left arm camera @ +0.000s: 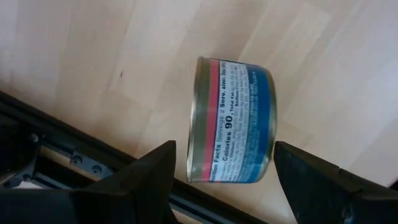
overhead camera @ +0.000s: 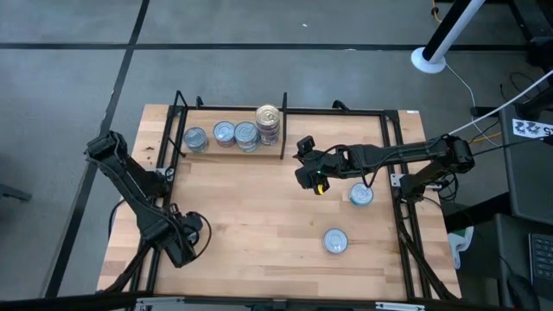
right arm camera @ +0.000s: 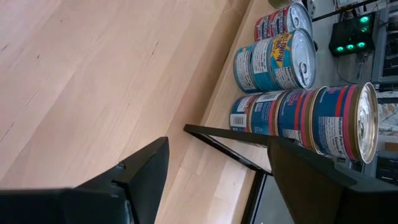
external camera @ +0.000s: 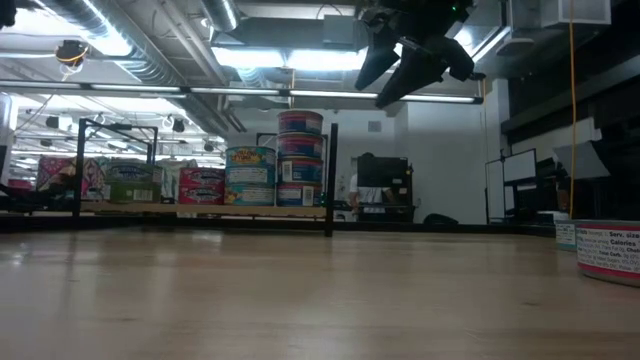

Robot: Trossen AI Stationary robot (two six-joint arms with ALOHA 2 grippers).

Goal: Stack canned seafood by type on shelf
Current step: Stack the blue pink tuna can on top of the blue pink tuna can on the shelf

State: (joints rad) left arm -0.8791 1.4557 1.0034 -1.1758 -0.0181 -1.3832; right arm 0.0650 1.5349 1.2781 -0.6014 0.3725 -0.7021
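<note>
A light wooden shelf board (overhead camera: 259,233) edged by a thin black metal frame carries round silver-topped seafood tins. Along its far edge, left of the short black divider bar (overhead camera: 282,130), stands a row of tins (overhead camera: 223,136) ending in a four-high stack of red-and-blue tins (overhead camera: 269,123) with a pale gold top, every axis upright. Two loose silver-topped tins (overhead camera: 360,195) (overhead camera: 335,241) sit flat on the right half, well apart. The right gripper (overhead camera: 309,175) hangs open and empty above the middle. The left gripper (overhead camera: 192,235) rests low at the near left, fingers spread; a red-and-blue labelled tin (left arm camera: 233,121) shows between them, untouched.
</note>
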